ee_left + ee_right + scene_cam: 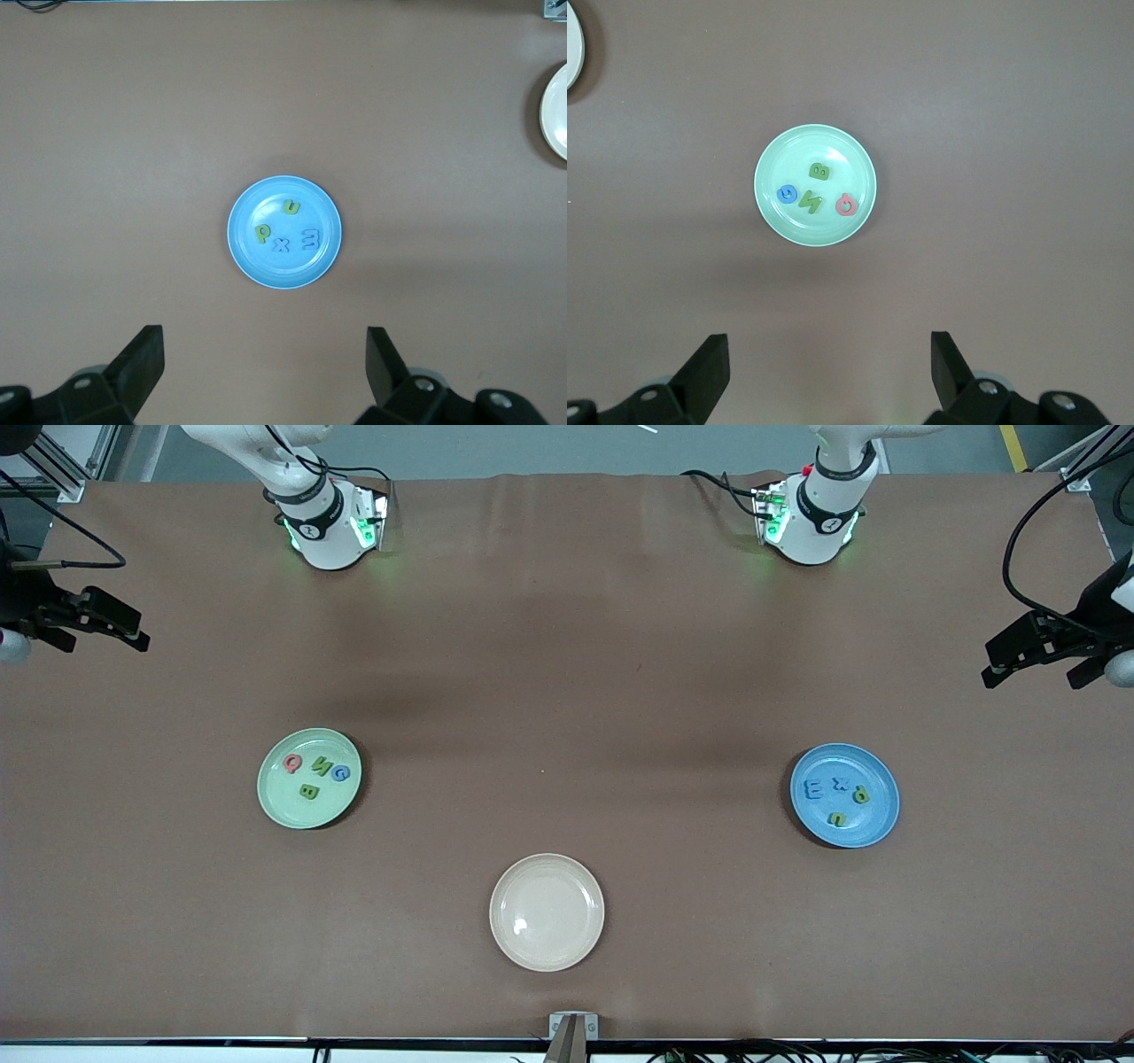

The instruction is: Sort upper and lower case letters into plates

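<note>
Sorting appears finished: four letters are seen in the green plate (308, 779) at centre-left of the front view, four in the blue plate (844, 795) at centre-right. The left gripper (1041, 646) at the frame's right edge and the right gripper (93, 622) at its left edge are held spread and empty. No further pick seems called for.

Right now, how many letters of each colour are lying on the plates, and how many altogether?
Green letters: 4 — two on the mint green plate, two on the blue plate
Blue letters: 3 — one on the mint green plate, two on the blue plate
Pink letters: 1 — on the mint green plate
Total: 8 letters; the cream plate holds none.
</note>
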Robot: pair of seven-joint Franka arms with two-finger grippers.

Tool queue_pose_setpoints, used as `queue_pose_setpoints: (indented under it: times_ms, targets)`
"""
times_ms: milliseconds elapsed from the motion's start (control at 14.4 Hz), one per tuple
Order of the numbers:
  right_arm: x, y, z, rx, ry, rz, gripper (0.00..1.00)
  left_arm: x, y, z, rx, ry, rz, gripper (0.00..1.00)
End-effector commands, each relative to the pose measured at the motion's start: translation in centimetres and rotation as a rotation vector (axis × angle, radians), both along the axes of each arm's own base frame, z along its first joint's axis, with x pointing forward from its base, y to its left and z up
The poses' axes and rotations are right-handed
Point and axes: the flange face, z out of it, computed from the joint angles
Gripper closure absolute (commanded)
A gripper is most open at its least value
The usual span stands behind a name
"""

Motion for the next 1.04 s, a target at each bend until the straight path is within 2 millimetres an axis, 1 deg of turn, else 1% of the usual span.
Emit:
queue_pose_setpoints:
  times_ms: [0, 139, 416, 971]
  targets:
    - [-0.9, -0.1, 0.5, -0.006, -0.01, 0.009, 0.0, -0.2, 0.1, 0.1, -0.018, 0.027, 0.008, 0.0]
    - [-0.9, -0.1, 0.4, -0.006, -0.006, 0.007, 0.0, -0.9, -0.4, -0.5, -0.01, 0.092, -0.01, 0.0]
    - [-1.0, -0.1, 0.2, -0.005, 0.006, 0.006, 0.0, -1.1, -0.9, -0.6, -0.014, 0.108, -0.017, 0.0]
    - [-1.0, -0.1, 0.2, -0.005, 0.012, 0.006, 0.0, -1.2, -1.0, -0.8, -0.015, 0.125, -0.013, 0.0]
